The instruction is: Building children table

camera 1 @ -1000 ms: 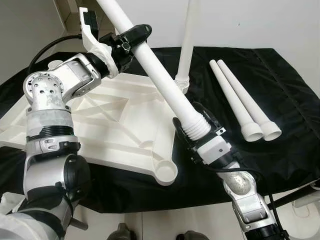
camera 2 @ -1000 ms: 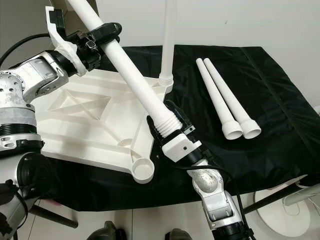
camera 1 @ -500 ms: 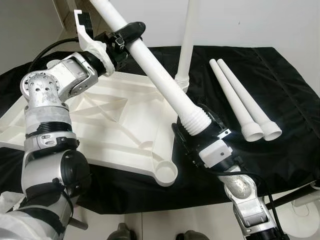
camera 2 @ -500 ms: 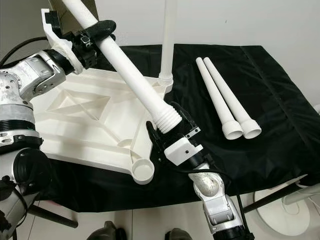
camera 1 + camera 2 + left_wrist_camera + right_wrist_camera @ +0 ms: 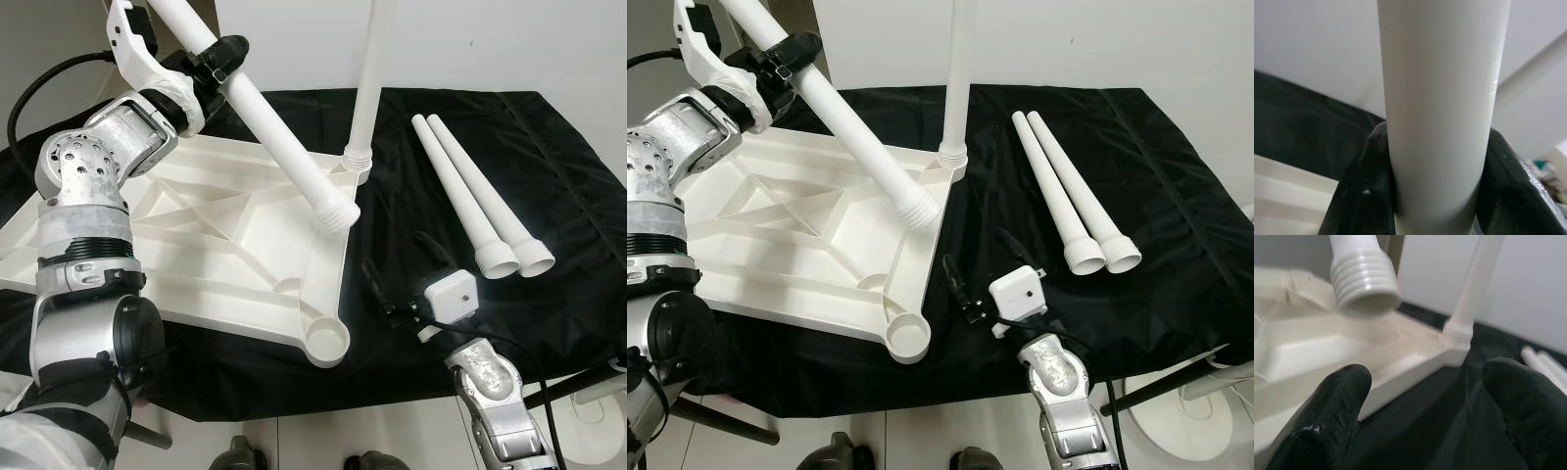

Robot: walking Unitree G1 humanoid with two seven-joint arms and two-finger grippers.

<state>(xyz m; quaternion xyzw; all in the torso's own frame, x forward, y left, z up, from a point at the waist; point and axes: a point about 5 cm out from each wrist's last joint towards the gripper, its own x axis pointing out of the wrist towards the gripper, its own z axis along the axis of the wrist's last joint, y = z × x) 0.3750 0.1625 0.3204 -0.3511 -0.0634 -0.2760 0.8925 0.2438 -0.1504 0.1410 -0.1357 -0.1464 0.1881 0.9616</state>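
Upper left: left gripper (image 5: 220,61) clamped around the long white plastic table leg (image 5: 279,147), slanting its threaded end over the upturned white plastic tabletop (image 5: 196,245), probably toward the vacant corner socket (image 5: 326,341). Lower centre: right gripper (image 5: 397,284), fingers spread wide, empty; a second ago it cradled that threaded end.

An upturned white tabletop (image 5: 196,255) lay flat; one white leg (image 5: 369,88) stood upright in its far corner, another (image 5: 274,147) hung tilted above, seemingly unattached, two more (image 5: 470,196) lying beside.
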